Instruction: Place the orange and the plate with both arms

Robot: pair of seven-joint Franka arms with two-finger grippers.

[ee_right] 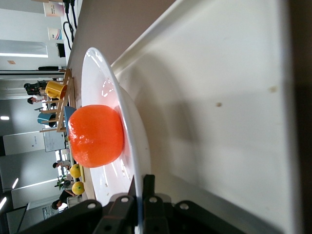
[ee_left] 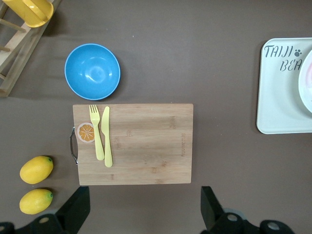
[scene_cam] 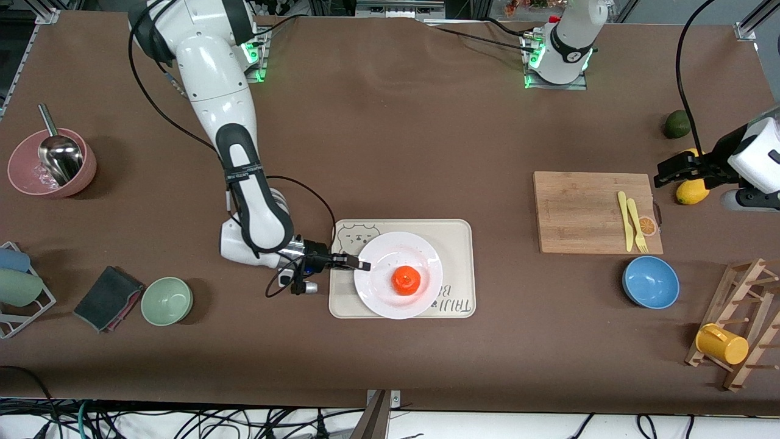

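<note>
The orange [scene_cam: 406,280] [ee_right: 95,135] sits in the middle of the white plate [scene_cam: 384,296] [ee_right: 132,146]. The plate lies over the cream bear-print tray [scene_cam: 458,244] [ee_right: 219,97]. My right gripper [scene_cam: 364,265] [ee_right: 141,183] is shut on the plate's rim, at the side toward the right arm's end of the table. One finger is above the rim and one below it. My left gripper [scene_cam: 664,174] [ee_left: 144,204] hangs open and empty over the table beside the cutting board, by a lemon [scene_cam: 691,192]; that arm waits.
A wooden cutting board [scene_cam: 579,210] [ee_left: 141,144] carries a yellow fork and knife. A blue bowl [scene_cam: 651,281] lies nearer the front camera than the board. A dark green fruit [scene_cam: 676,124], a rack with a yellow mug [scene_cam: 722,344], a green bowl [scene_cam: 167,300] and a pink bowl [scene_cam: 52,164] stand around.
</note>
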